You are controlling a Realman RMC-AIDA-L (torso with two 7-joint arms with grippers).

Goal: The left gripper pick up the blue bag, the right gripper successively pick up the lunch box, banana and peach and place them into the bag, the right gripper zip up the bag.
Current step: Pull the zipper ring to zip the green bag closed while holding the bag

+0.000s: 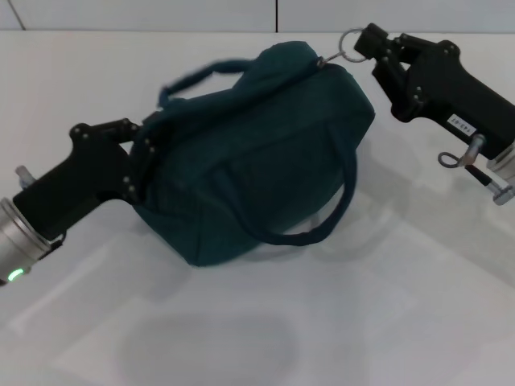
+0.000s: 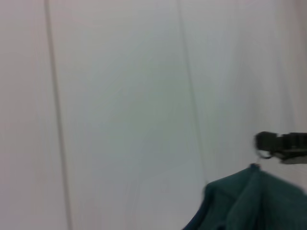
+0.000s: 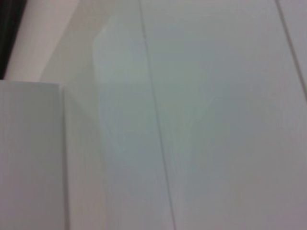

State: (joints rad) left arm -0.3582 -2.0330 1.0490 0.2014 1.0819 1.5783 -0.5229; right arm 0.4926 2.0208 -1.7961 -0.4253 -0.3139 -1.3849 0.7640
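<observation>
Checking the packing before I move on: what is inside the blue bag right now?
Nothing inside can be seen. The blue bag looks closed and bulging, its fabric hiding any contents. The left gripper holds one end; the right gripper is at the zipper ring.

A bare test or lab setup rather than a lived-in room: a plain white table (image 1: 386, 322) under two robot arms, backed by white wall panels (image 3: 216, 96) with thin vertical seams. No household clutter, only a teal bag (image 1: 257, 153) held up above the table top as a prop
</observation>
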